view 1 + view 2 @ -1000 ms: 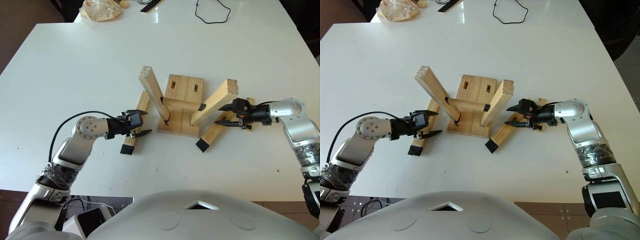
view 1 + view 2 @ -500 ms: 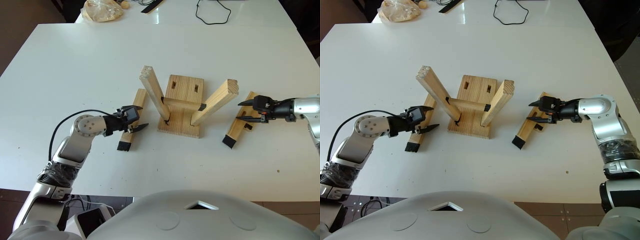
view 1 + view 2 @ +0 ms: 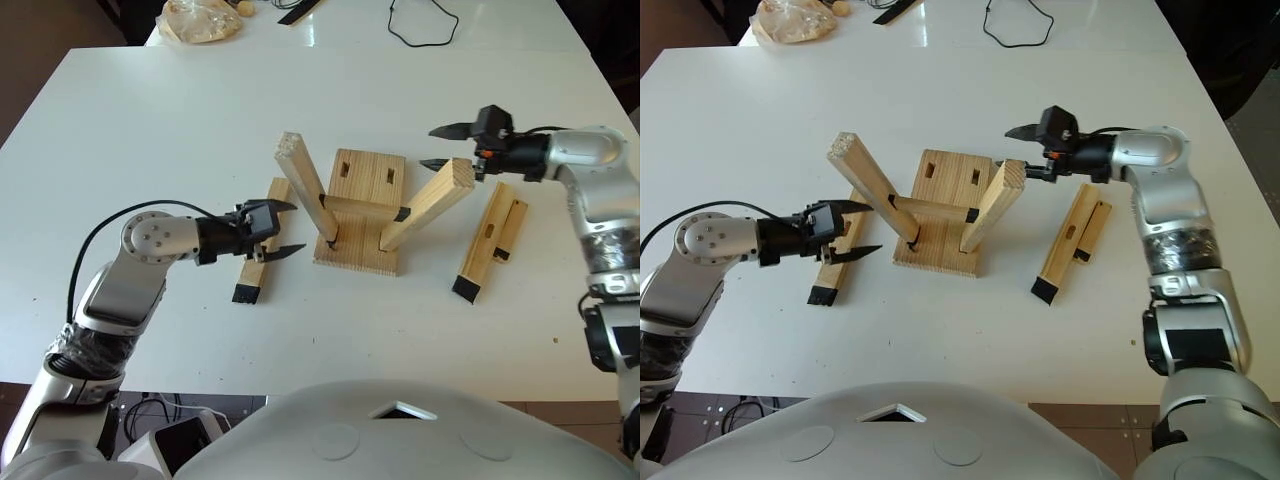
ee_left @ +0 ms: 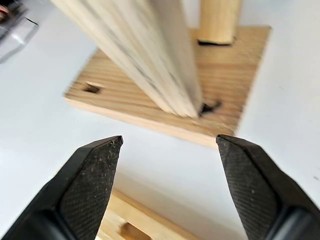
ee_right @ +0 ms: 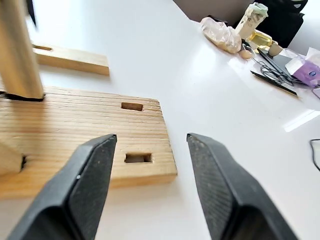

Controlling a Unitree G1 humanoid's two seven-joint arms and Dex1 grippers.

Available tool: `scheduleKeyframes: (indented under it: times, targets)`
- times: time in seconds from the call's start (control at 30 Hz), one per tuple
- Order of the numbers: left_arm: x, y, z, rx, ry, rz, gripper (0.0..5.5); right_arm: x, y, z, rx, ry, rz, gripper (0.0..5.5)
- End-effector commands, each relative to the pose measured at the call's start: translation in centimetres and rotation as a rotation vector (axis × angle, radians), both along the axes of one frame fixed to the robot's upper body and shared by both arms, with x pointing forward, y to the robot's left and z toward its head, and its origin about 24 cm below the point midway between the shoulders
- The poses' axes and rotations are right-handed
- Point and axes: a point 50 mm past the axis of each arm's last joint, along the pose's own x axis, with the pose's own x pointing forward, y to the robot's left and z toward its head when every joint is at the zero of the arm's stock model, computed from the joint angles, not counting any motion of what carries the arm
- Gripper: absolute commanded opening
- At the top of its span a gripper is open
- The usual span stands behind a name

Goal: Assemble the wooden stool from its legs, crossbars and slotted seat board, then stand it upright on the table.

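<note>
1 loose leg (image 3: 480,250) R of seat board (image 3: 366,176); bag (image 3: 203,18) behind.

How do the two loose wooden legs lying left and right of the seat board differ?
The left loose leg lies beside the wooden seat board, under the open left gripper; the right loose leg lies farther off, no gripper over it. A thinner piece lies along the right leg, none along the left. Both lie flat, black ends toward the robot.

Silver-grey shells all along the left arm (image 3: 120,290), a round disc joint (image 3: 150,240) with a black cable (image 3: 90,260) looping off it, clear plastic wrap on the right arm (image 3: 600,215) too, and black pointed fingers (image 4: 95,165) with stippled pads.
</note>
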Motion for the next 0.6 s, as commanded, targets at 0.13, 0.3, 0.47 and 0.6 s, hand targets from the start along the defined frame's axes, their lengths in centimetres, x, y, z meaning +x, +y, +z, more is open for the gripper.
scheduleKeyframes:
  times: [0.13, 0.3, 0.47, 0.6]
  targets:
    - [-1.9, -2.0, -1.1, -0.041, 0.077, -0.084, 3.46, 3.1, 3.3, -3.0, -0.177, -0.041, 0.004, 2.59]
    - [-2.0, -3.3, -1.6, -0.051, 0.080, -0.113, 3.46, 3.7, 2.3, -4.5, -0.404, -0.082, 0.020, 2.59]
    - [-1.9, -3.3, -1.8, -0.052, 0.070, -0.090, 3.46, 2.1, 0.6, -6.7, -0.552, -0.014, 0.145, 2.59]
    - [-1.8, -3.1, -1.8, -0.051, 0.065, -0.070, 3.46, 0.3, -1.9, -7.9, -0.679, 0.048, 0.267, 2.59]
